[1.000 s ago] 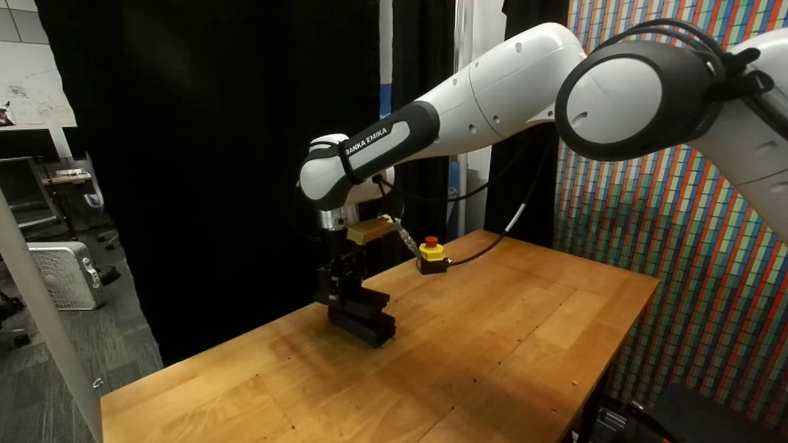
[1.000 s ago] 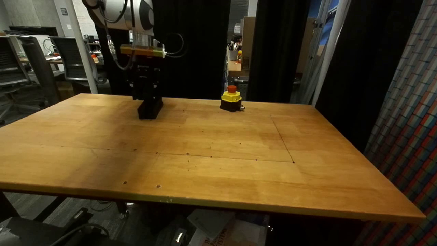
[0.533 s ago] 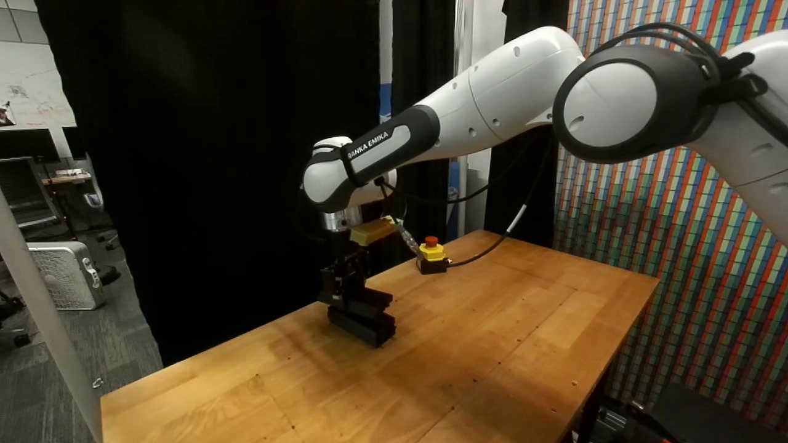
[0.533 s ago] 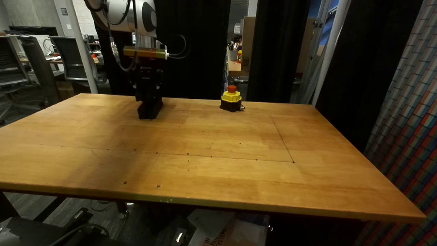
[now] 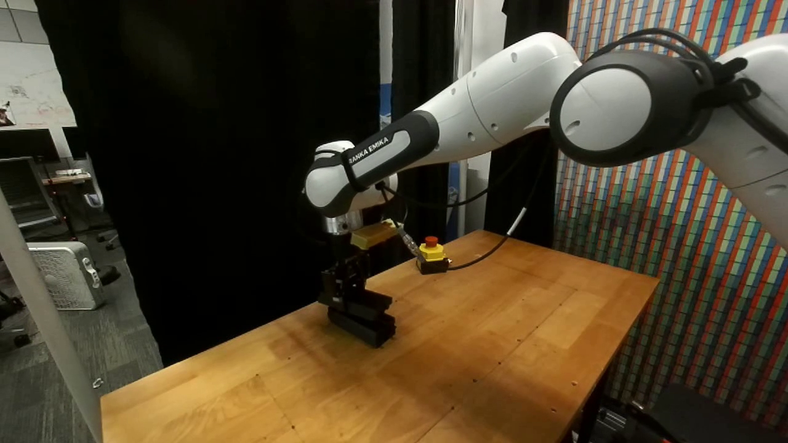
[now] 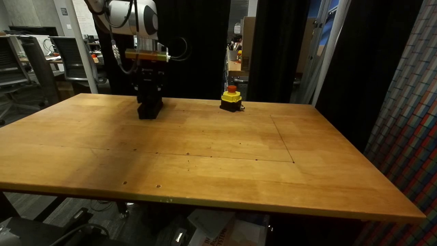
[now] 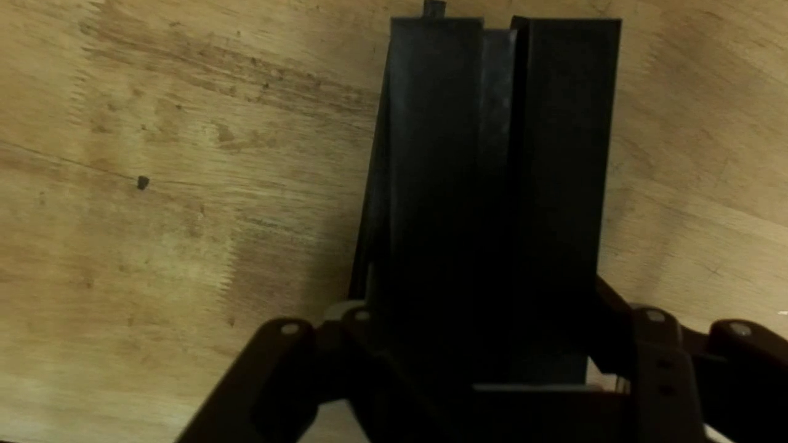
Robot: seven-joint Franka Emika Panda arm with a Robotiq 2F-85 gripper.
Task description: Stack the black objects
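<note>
Two matte-black bars lie side by side with a narrow gap in the wrist view, a left bar and a right bar. My gripper straddles this pair; its fingertips are dark and mostly hidden. In an exterior view the upper bars stick out from my gripper, just above or touching the lower black bars on the table. The lower bars also show under my gripper as a dark block. A sliver of a lower bar shows at the left. Dark surfaces hide the exact contact.
A yellow-and-red button on a black base stands near the table's edge, with a cable; it shows only in the exterior views. The wooden table has an edge close behind the bars. A black curtain hangs beyond it.
My gripper and the upper bars have moved slightly down and to the right in the exterior views. The lower bars have stayed in place.
</note>
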